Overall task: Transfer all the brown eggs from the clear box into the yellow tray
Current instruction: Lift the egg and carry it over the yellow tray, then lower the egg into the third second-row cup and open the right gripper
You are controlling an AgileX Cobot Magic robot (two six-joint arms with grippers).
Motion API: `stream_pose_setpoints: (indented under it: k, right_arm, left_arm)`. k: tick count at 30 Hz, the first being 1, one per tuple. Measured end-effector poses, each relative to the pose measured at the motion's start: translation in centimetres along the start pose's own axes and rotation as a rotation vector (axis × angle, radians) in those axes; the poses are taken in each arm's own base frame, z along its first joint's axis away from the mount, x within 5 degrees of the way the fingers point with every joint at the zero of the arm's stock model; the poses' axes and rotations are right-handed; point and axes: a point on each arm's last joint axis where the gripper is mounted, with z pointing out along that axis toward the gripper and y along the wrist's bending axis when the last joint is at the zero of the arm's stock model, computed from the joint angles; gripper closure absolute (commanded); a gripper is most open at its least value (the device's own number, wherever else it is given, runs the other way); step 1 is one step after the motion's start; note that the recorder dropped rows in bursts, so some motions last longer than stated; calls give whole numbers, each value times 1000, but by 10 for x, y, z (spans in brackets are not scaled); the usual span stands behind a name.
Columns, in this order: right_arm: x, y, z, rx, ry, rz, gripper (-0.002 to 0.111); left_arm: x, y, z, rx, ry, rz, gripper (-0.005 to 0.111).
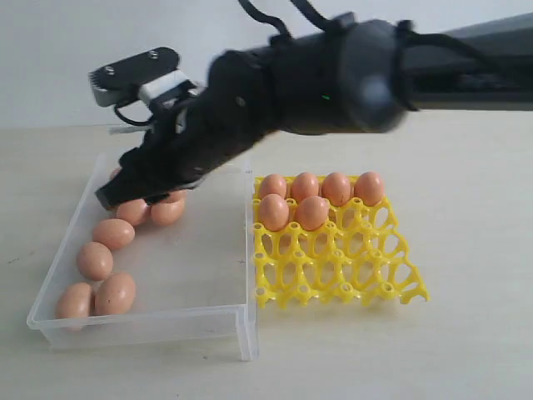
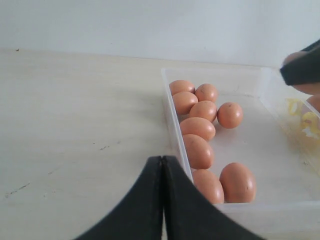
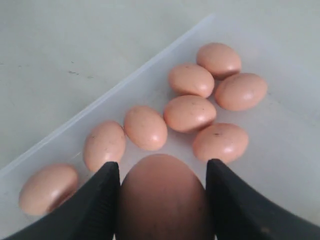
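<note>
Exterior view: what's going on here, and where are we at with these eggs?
The right tool is over the clear box, closed on one brown egg. Several more eggs lie in the box along its left wall. The yellow tray holds six eggs: four in the back row, two in the next. The left tool is shut and empty, beside the box above the table.

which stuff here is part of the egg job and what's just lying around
job: smooth orange-brown oval eggs; shallow clear plastic box; bright yellow lattice egg tray; right gripper, gripping one egg
just there: pale beige table; left gripper, shut, empty
</note>
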Motion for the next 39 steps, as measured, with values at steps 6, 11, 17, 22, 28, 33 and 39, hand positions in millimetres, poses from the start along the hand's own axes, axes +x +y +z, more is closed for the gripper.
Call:
stream_pose_setpoints:
  k: [6, 11, 17, 22, 28, 33, 39]
  right_arm:
    - [50, -35, -61, 125, -217, 111, 108]
    - [84, -80, -90, 256, -252, 226, 108]
    - [100, -113, -93, 340, -233, 295, 108]
    - [115, -127, -78, 362, -179, 345, 108]
    - [129, -131, -59, 365, -126, 363, 108]
    - [137, -133, -49, 367, -102, 367, 108]
    - [141, -136, -43, 376, -99, 371, 108]
  left_arm:
    - [0, 0, 0, 0, 0, 0, 107]
    - [0, 0, 0, 0, 0, 0, 107]
    - [0, 0, 0, 0, 0, 0, 107]
    - [0, 0, 0, 0, 0, 0, 107]
    - [0, 0, 0, 0, 0, 0, 107]
    - [0, 0, 0, 0, 0, 0, 107]
    - [0, 0, 0, 0, 0, 0, 107]
